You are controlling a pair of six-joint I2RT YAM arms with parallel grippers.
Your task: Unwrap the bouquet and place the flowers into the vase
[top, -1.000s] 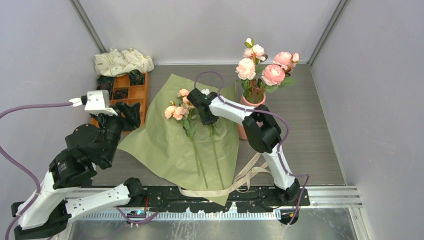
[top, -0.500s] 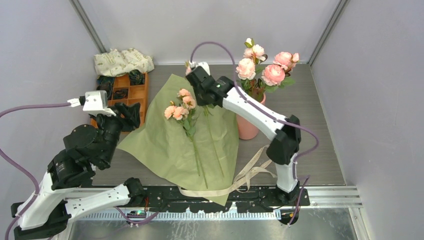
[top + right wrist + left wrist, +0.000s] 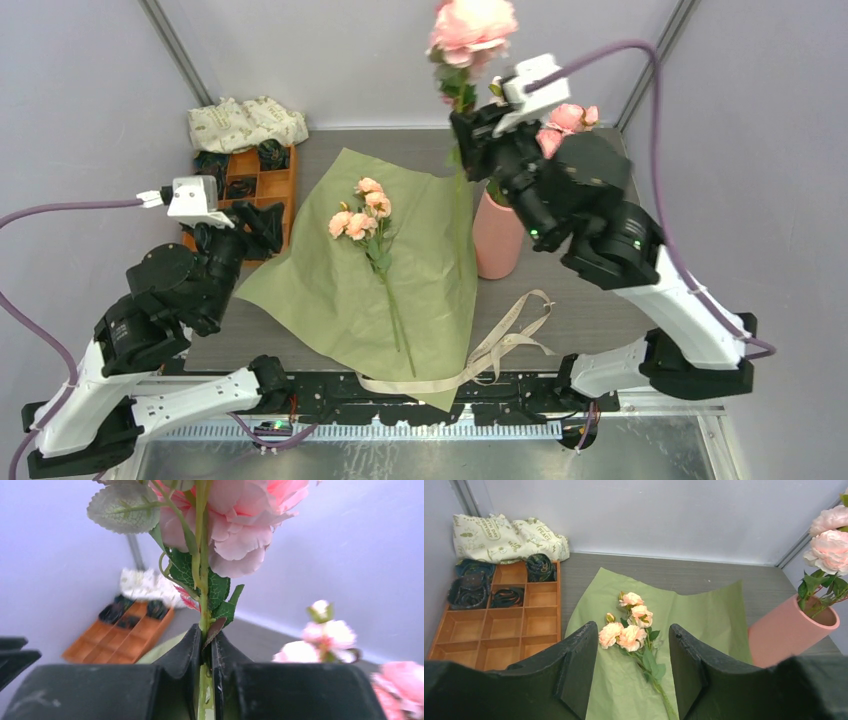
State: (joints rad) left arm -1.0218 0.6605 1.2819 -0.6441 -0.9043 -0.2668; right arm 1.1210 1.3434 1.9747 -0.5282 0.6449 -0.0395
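Grey wood-look table top (image 3: 620, 290), closed in by plain pale lilac walls at the back and both sides, so a pretty bare little booth. Spread open across the middle is the olive-green paper (image 3: 330, 290), creased and flat, with the beige ribbon (image 3: 500, 340) lying loose in loops at its near right corner. In the far left corner is an orange compartment tray (image 3: 275, 185) with a few dark coiled bits in its back cells, and a cream printed cloth bundle (image 3: 245, 122) sits against the wall just behind it. The salmon-pink vase (image 3: 497, 235) stands upright just off the paper's right edge, with several pink blooms (image 3: 568, 118) in it. The right gripper (image 3: 206, 635) is up high, left of and above the vase's mouth, pinched tight on a thin green stem. That pink flower (image 3: 470, 25) stands upright above the fingers, and its stem hangs down beside the vase's left side, over the paper and not inside the vase. One small peach spray (image 3: 365, 215) lies on the paper, heads toward the back wall and stem toward the arms. The left gripper (image 3: 633, 627) hovers over the near left of the table by the tray, fingers apart with nothing between them, pointed at that spray.
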